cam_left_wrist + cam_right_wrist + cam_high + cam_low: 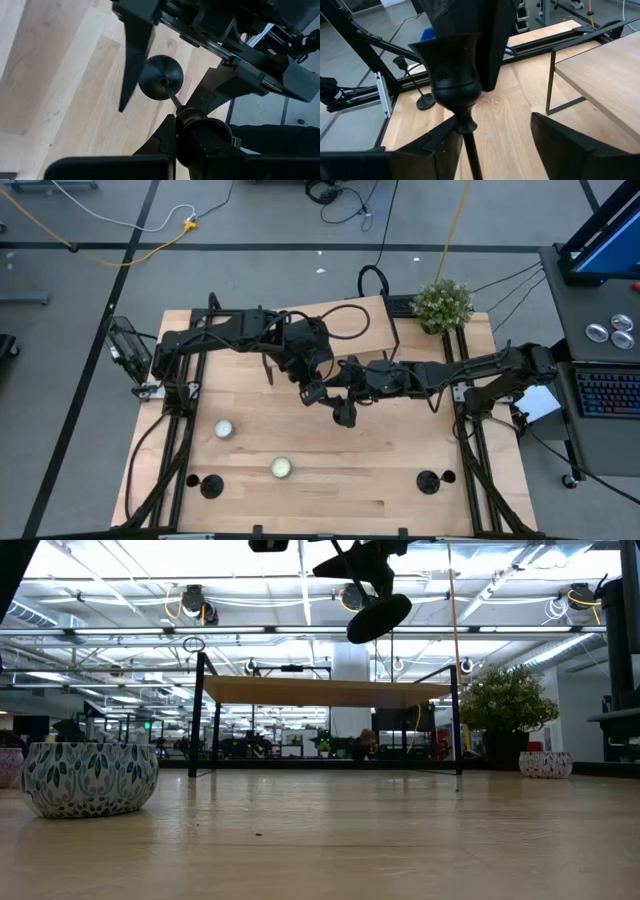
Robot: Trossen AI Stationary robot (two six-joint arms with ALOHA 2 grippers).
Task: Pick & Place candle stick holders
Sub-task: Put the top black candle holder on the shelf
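One black candle stick holder [344,414] is in the air over the table's middle, and the low view shows its round base [378,616] high up. My left gripper [314,391] is shut on its cup end. My right gripper [343,406] is open, with its fingers [438,150] on either side of the stem and base [161,77]; I cannot tell if they touch. Two more black holders [211,486] [430,481] stand on their bases near the table's near edge. My left gripper pinches the holder's cup [201,134] between its two fingers, coming from the table's left. The holder is lifted clear of the table and tilted, its stem [171,96] and base pointing away from this gripper toward my right gripper.
Two round tealights [223,428] [282,468] lie on the near left of the table. A potted plant [442,305] stands at the far right corner. A small wooden stand on thin black legs [330,320] is at the far middle.
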